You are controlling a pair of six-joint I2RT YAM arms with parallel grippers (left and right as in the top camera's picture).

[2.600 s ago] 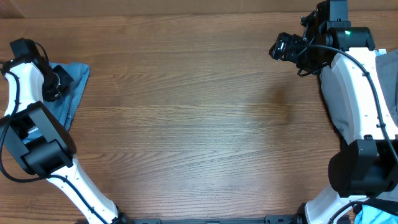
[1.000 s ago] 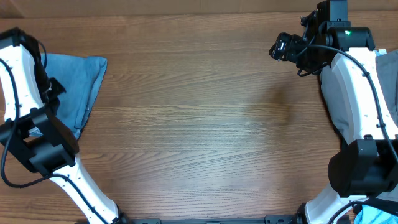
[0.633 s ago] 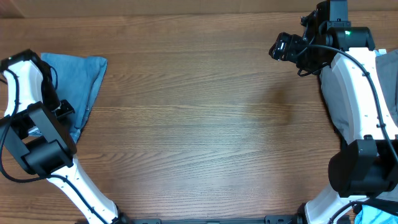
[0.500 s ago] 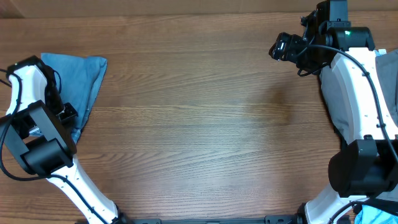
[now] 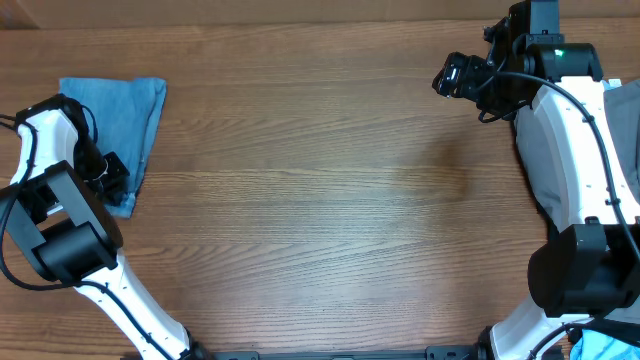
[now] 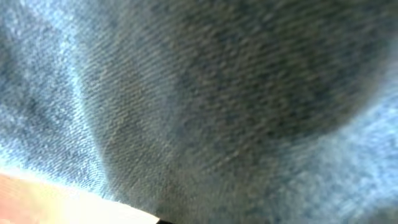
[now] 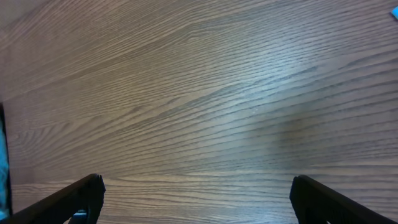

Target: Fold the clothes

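Observation:
The light-blue denim jeans [image 5: 125, 110] lie bunched at the table's far left edge. My left gripper [image 5: 108, 176] sits on their lower part, shut on the jeans. Blurred denim [image 6: 199, 93] fills the left wrist view from very close and hides the fingers. My right gripper [image 5: 455, 76] hangs open over bare wood at the back right, far from the jeans. Its two dark fingertips [image 7: 84, 193] stand wide apart in the right wrist view with nothing between them [image 7: 199, 202].
Grey trousers [image 5: 532, 165] lie under my right arm at the right edge, with a bright-blue garment [image 5: 588, 346] at the bottom right corner. The brown wooden table [image 5: 320, 200] spans the view.
My left gripper has swung down and slightly right along the left edge, and the jeans have spread out rightward and upward into a broader shape. The right arm has not moved.

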